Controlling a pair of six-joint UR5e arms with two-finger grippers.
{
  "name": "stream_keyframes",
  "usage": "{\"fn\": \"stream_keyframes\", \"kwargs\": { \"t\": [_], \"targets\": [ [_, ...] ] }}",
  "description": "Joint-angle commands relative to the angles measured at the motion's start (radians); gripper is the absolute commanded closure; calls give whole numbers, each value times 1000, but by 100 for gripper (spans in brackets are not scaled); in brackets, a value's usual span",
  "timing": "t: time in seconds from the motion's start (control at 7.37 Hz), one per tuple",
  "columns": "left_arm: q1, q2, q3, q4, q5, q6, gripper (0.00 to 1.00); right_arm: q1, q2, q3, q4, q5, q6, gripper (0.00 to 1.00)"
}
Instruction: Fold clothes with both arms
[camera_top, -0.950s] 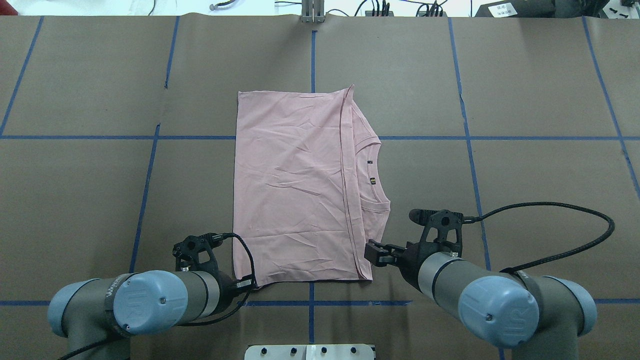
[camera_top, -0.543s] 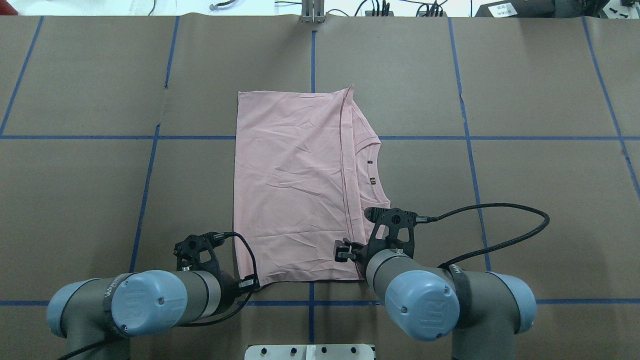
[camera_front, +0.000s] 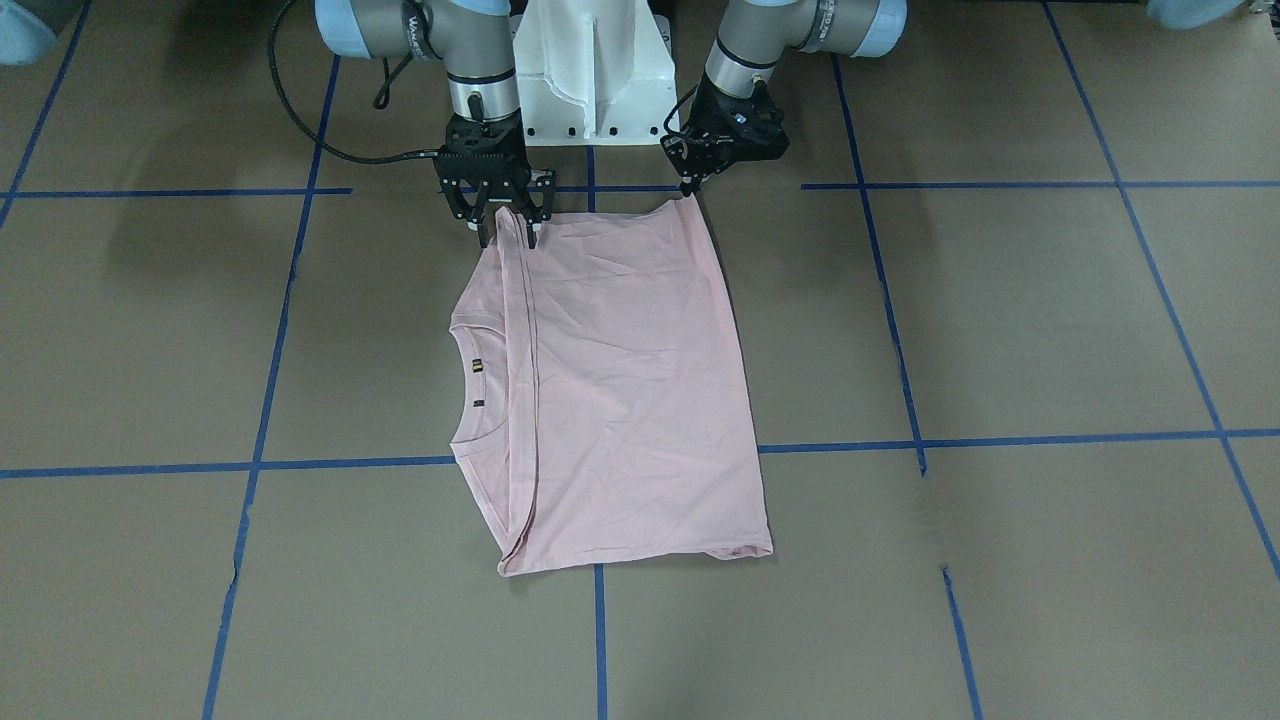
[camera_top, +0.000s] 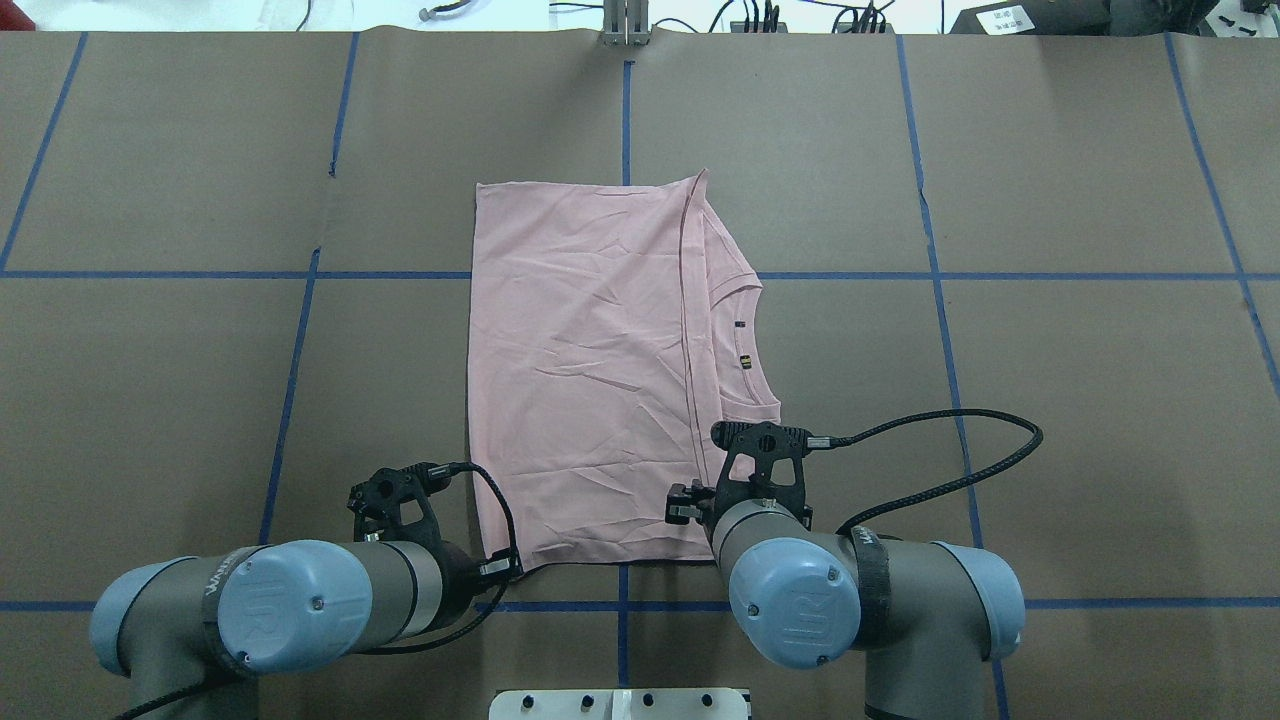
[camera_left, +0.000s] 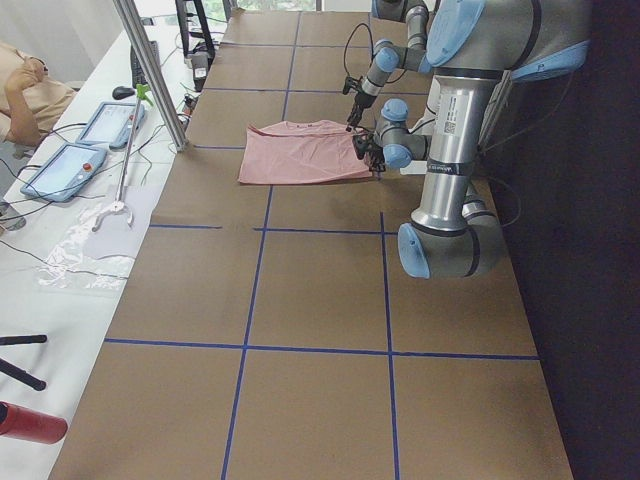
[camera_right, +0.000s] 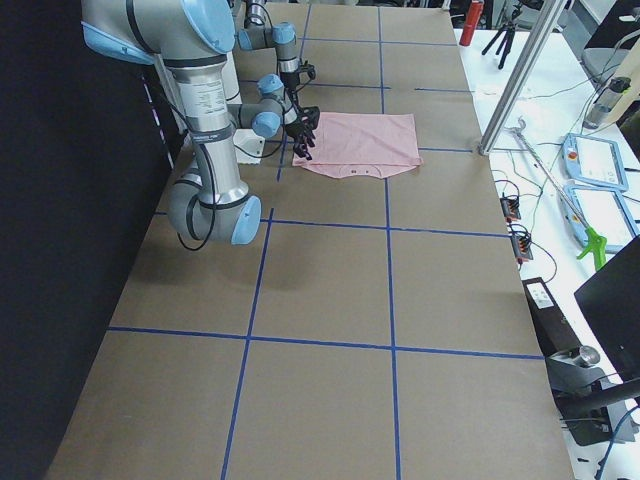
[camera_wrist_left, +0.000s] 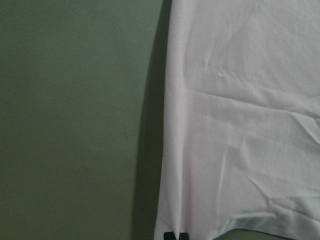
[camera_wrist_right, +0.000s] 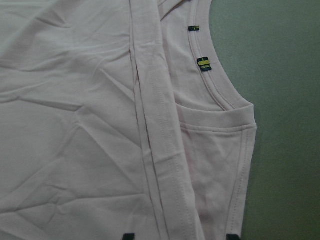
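The pale pink T-shirt (camera_top: 590, 380) lies folded and plain side up on the brown table, its ribbed collar (camera_wrist_right: 215, 95) and small tags toward the robot's right. My left gripper (camera_front: 688, 187) is shut on the shirt's near left corner, which is pinched up slightly; its fingertips (camera_wrist_left: 170, 235) meet at that corner in the left wrist view. My right gripper (camera_front: 507, 238) stands open over the near right end, one finger on either side of the folded hem strip (camera_wrist_right: 160, 150). The right gripper's fingers are spread wide apart in the right wrist view.
The white pedestal base (camera_front: 590, 70) stands just behind both grippers. Blue tape lines (camera_top: 625, 110) cross the brown table covering. A metal post (camera_left: 150, 70) and a side bench with tablets (camera_left: 60, 170) lie beyond the table's far edge, where a person's arm shows.
My right arm has swung left from beside the shirt's near right corner to above it. The left arm and the shirt have stayed in place.
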Motion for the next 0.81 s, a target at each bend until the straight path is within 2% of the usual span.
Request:
{"fn": "stream_keyframes", "kwargs": {
  "t": [0.0,0.27,0.68],
  "targets": [
    [0,-1,0,0,0,0,100,-2,3,-23,1,1,0,40],
    [0,-1,0,0,0,0,100,-2,5,-23,1,1,0,44],
    [0,1,0,0,-2,0,100,-6,-3,-23,-1,1,0,44]
  ]
}}
